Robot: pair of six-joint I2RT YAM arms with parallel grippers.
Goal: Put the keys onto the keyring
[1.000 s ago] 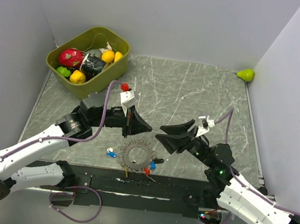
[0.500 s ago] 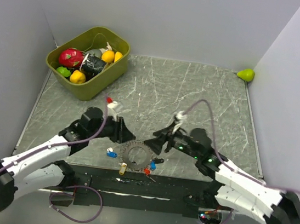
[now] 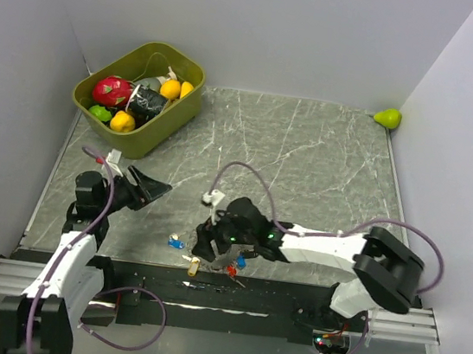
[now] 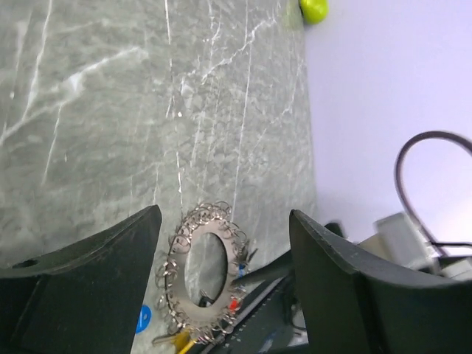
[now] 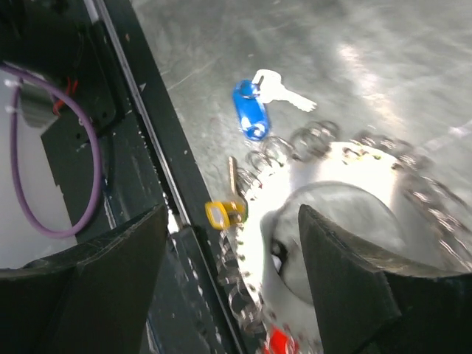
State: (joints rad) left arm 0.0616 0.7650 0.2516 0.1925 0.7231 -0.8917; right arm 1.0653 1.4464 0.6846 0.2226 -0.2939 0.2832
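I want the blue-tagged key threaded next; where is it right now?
In the top view the blue-tagged key lies on the table near its front edge, just left of the keyring.

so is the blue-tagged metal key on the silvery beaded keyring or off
Off: the blue-tagged key lies beside the keyring, not threaded.

The left arm (image 3: 75,266) has glossy white shell links joined by rounded matte black joints. The right arm (image 3: 323,245) is built alike, with a chunky black elbow housing (image 3: 390,271) and small green lights (image 3: 271,231) near its wrist. A thin purple cable (image 3: 240,164) arcs to a small white connector block (image 3: 213,197) on the right arm. A second purple cable (image 3: 110,191) runs along the left arm. The left end effector (image 4: 225,214) and the right end effector (image 5: 232,214) each carry broad, matte black, wedge-shaped fingers (image 4: 103,258).
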